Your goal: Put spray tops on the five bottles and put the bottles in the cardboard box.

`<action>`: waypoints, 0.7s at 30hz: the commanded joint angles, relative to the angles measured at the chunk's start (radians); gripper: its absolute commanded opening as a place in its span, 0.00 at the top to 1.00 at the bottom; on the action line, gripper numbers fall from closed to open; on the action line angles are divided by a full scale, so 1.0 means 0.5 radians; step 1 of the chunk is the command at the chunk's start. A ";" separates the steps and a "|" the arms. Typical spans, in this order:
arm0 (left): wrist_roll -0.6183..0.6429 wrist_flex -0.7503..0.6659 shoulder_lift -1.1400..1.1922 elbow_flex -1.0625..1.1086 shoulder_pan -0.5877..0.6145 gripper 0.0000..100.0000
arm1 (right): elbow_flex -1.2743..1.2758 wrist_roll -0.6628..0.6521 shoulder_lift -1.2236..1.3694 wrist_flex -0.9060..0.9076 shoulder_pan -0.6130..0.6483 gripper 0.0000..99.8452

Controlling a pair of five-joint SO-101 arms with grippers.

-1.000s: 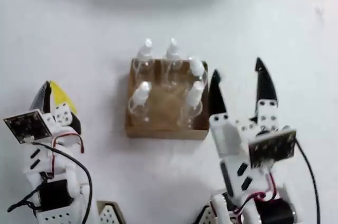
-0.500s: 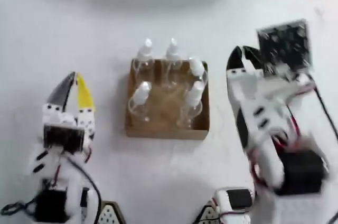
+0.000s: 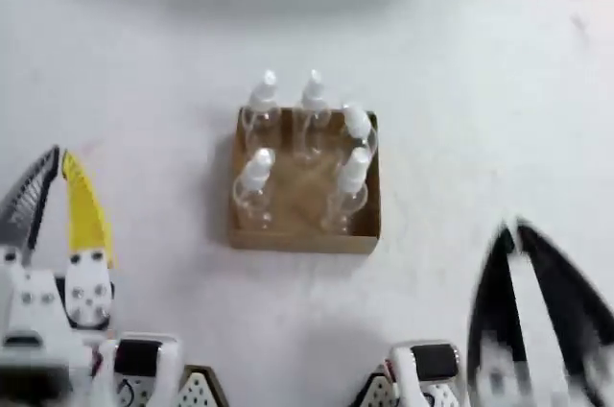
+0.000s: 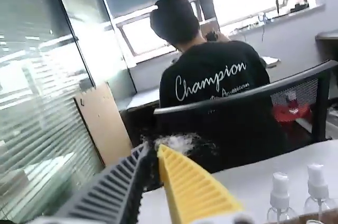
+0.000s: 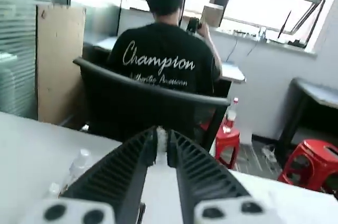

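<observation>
White desk is carrying the cardboard box [image 3: 305, 242] at its middle, five capped bottles [image 3: 255, 186] standing inside. Both the left gripper [image 3: 58, 159] and right gripper [image 3: 518, 234] are hanging well clear, jaws together, empty. Bottles are looking light, thin-walled, tippy; I'd be gripping the body, not the top.

The cardboard box [image 3: 302, 242] was shallow, brown and open at the top. Five clear bottles stood inside it, each wearing a white spray top. The far-left bottle [image 3: 262, 105], far-middle bottle [image 3: 312, 103] and far-right bottle [image 3: 358, 129] lined the box's far wall. The near-left bottle [image 3: 253, 184] and near-right bottle [image 3: 349, 184] stood by its near wall, with bare box floor between them
</observation>
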State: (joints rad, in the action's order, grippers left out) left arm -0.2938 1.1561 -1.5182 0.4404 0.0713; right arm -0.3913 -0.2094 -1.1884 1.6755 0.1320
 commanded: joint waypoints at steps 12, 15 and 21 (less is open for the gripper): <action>0.184 0.534 0.002 -0.381 0.005 0.98 | 0.439 -0.009 -1.254 -0.002 -0.002 0.98; 0.184 0.298 -0.358 0.031 0.020 0.98 | 0.580 -0.071 -1.195 0.026 0.017 0.98; 0.181 0.092 -0.585 0.583 0.072 0.98 | 1.034 -0.144 -1.241 -0.155 0.017 0.98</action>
State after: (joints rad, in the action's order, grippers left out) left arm -0.2110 1.2635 -1.8174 0.5984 0.0713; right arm -0.0046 -0.2585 -1.7975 1.6571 0.1381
